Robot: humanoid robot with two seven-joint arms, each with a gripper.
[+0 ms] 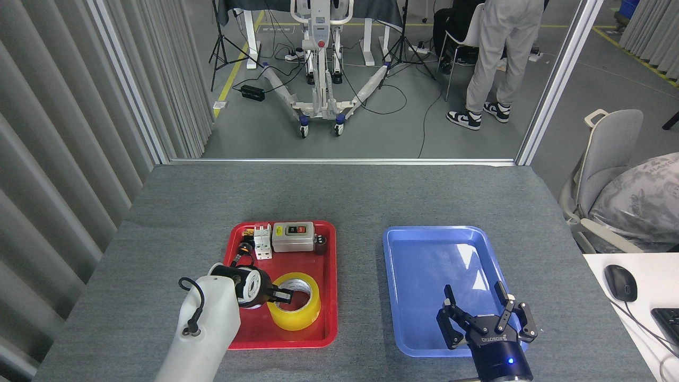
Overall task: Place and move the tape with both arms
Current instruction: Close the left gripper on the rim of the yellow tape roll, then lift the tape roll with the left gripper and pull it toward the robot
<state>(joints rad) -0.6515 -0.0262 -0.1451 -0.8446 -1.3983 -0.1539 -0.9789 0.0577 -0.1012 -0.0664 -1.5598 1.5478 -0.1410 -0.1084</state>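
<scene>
Left claw (pixel 280 295) pinching tape (pixel 295 309) wall, one finger inside core, for lifting; right claw (pixel 481 313) spread, waiting over blue tray (pixel 424 249).

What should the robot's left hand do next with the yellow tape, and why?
Probably lift it a little. The left gripper reaches over the near-left rim of the tape, with a finger in its hole, though I cannot tell whether it has closed. The tape lies in the red tray. The right gripper hangs open over the blue tray.
</scene>
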